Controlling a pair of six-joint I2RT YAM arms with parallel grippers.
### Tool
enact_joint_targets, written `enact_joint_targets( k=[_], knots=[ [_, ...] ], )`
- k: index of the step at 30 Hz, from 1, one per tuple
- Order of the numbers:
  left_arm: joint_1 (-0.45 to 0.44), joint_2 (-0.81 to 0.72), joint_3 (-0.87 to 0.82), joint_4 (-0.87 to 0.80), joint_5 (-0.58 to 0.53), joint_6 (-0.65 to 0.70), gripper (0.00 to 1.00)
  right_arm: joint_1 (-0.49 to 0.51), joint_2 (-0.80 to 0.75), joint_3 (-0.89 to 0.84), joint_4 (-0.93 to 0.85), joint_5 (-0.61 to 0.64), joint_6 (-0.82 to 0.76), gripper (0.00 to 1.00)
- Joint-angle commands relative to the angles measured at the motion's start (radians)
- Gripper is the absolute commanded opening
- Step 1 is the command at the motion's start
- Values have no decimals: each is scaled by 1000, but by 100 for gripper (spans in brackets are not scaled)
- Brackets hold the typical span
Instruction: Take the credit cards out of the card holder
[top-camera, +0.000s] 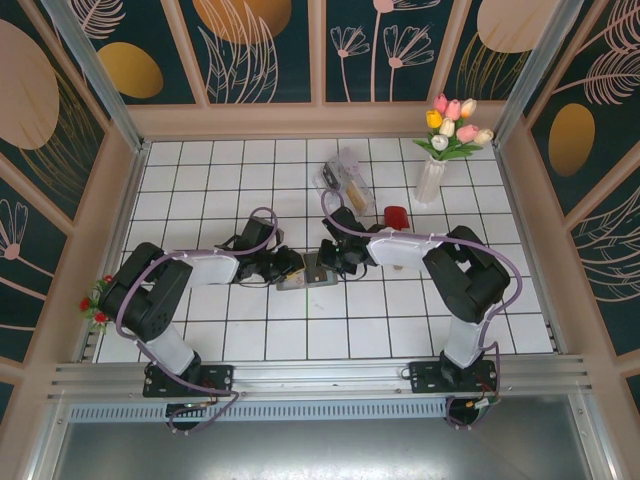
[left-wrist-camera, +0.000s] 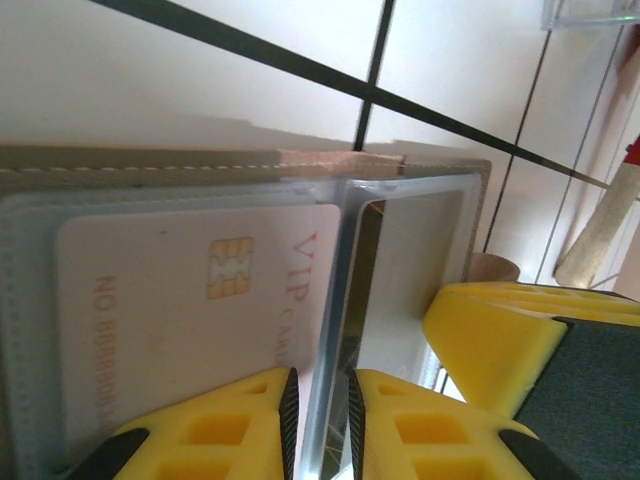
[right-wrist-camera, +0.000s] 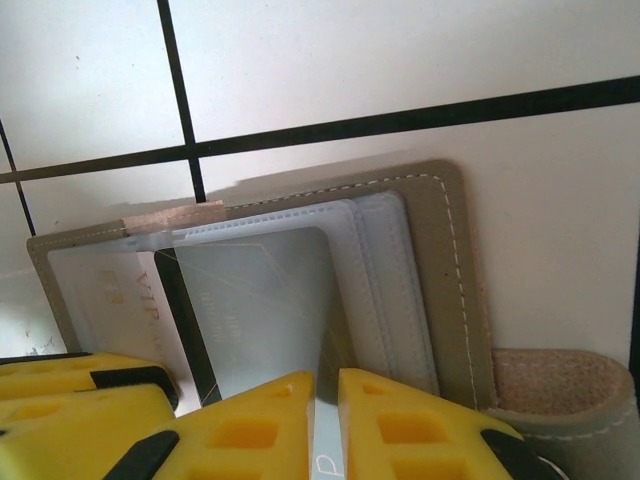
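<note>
Card holder (top-camera: 308, 274) lay open on counter (top-camera: 400, 320), between both arms. VIP card (left-wrist-camera: 190, 300) sat inside a clear sleeve (left-wrist-camera: 30, 330); no card seen out, extraction all left. Left gripper (left-wrist-camera: 322, 420) was nearly closed astride a sleeve edge, grip unclear. Right gripper (right-wrist-camera: 322, 410) was slightly open over another sleeve. Card count was hidden.

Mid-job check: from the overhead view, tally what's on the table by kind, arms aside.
card holder: 1
clear box: 1
vase of tulips: 1
red object: 1
red flower sprig, at the left edge: 1
Total: 5
</note>
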Motion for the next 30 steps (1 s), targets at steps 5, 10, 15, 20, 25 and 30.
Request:
enact_joint_targets(
  k=[5,10,15,20,25,30],
  knots=[
    [-5,30,26,19,51,25,24,5,21,-19,-31,-9,7,17],
    [-5,71,11,21,46,24,24,3,18,-31,-25,-11,11,17],
    [-5,80,21,34,67,37,22,3,27,-36,-22,-29,10,16],
    [-5,86,35,23,65,52,21,3,33,-35,-28,-29,10,16],
    [-5,82,35,32,73,58,20,3,35,-38,-22,-33,13,16],
    [-5,75,29,64,89,74,19,3,40,-40,-14,-48,11,16]
  ],
)
